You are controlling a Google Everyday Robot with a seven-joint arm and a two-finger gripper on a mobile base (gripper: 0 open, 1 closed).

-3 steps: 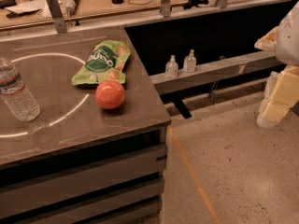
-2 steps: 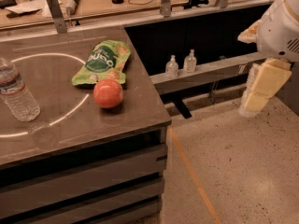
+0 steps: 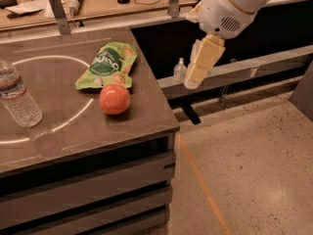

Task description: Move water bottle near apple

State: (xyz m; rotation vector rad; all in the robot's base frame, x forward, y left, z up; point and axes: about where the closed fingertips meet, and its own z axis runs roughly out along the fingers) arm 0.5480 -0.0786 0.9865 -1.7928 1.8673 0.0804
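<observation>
The clear ribbed plastic water bottle (image 3: 17, 102) stands at the dark desk's (image 3: 146, 119) left edge. The cream gripper (image 3: 191, 83) hangs beyond the right edge; how open, I cannot tell. The round red-orange apple (image 3: 115, 99) lies nearer that edge.

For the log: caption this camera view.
Pincer hangs right of the table; water bottle stands well left of the apple.

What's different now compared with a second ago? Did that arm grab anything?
The arm swung left: its gripper came from the right edge of the view toward the table and now hangs just off the table's right side. Nothing was picked up or let go. The water bottle, apple and green snack bag stayed put.
</observation>
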